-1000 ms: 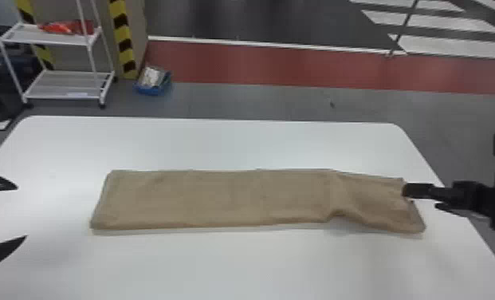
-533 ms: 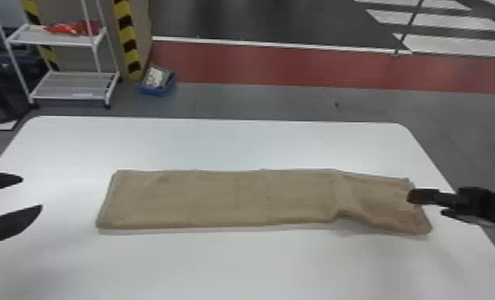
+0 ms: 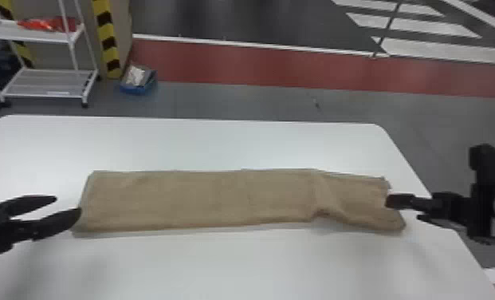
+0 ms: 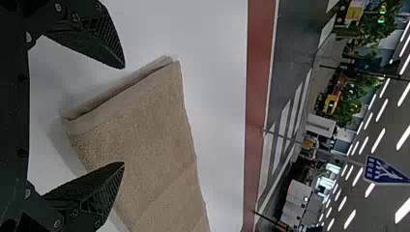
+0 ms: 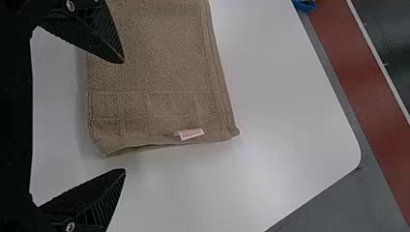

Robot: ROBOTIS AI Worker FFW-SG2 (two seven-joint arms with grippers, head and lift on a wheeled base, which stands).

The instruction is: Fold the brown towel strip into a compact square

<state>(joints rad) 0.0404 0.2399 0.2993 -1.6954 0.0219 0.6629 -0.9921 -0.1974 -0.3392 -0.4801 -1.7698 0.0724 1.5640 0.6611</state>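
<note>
My left gripper (image 3: 68, 206) stands open at the left end of the brown towel strip (image 3: 202, 199), one finger over its edge. Over the strip's right end is my right gripper (image 3: 389, 201). The strip lies flat and long across the table, with a rumple near its right part. In the left wrist view, the open left gripper (image 4: 124, 116) has the folded towel end (image 4: 145, 121) beyond its fingertips. Seen from the right wrist, the right gripper (image 5: 124, 116) is open too, with the towel's end edge and a small white label (image 5: 189, 134) between and beyond its fingers.
The white table (image 3: 234, 143) extends around the strip, its right edge running under the right arm. Behind it on the floor stand a white shelf cart (image 3: 47, 81) and a blue bin (image 3: 138, 85).
My left gripper has moved right, up to the strip's left end. The view has shifted slightly; the right gripper stays over the right end, and the towel lies as before.
</note>
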